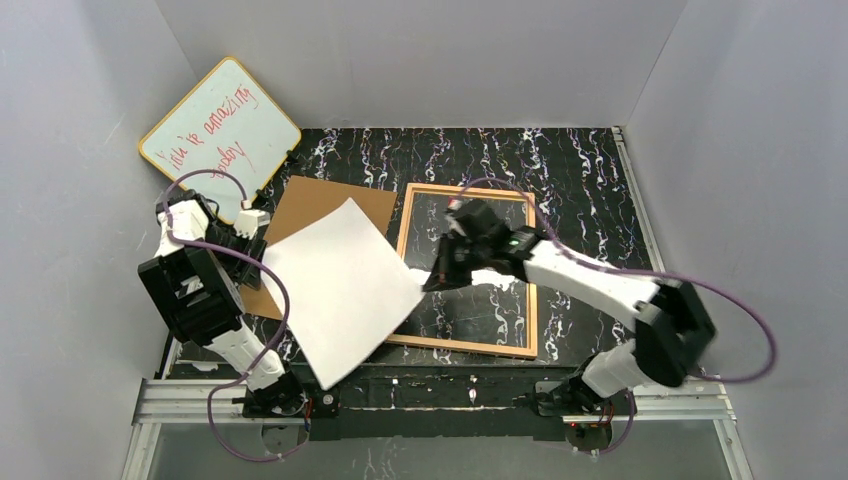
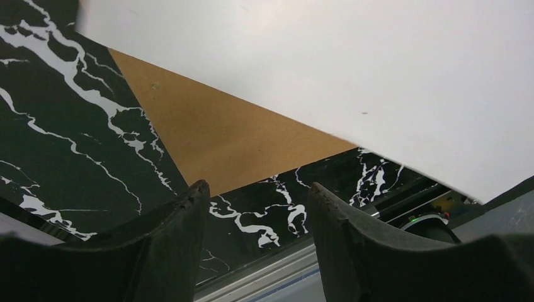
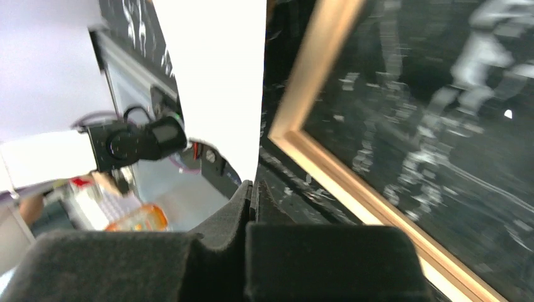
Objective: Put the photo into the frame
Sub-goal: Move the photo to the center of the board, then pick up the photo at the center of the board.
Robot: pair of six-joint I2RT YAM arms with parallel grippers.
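Black marble desk [image 1: 580, 170] carried everything. The frame [image 1: 470, 347] lay flat just below and to the right of the right tool [image 3: 252, 187], pane showing, nothing in it. The photo [image 1: 340, 290] was white back up, extending left from that tool and apparently lifted. It sloped over the brown backing board [image 1: 330, 200], with its right corner over the frame. Right tool was closed, pinching the photo at that corner edge. Left tool [image 2: 257, 189] sat at the sheet's far-left side, jaws apart, nothing between them, photo edge above and beyond its tips. Risks as I read it:

- The single corner pinch on glossy paper could slip or let the sheet pivot.
- The unsupported span could sag and crease.
- The trailing edge could drag on the backing board and shove it.
- The photo was rotated against the frame, so a straight drop would leave it skewed across a rail.
- The open left tool's tips could snag the edge as the sheet passes.
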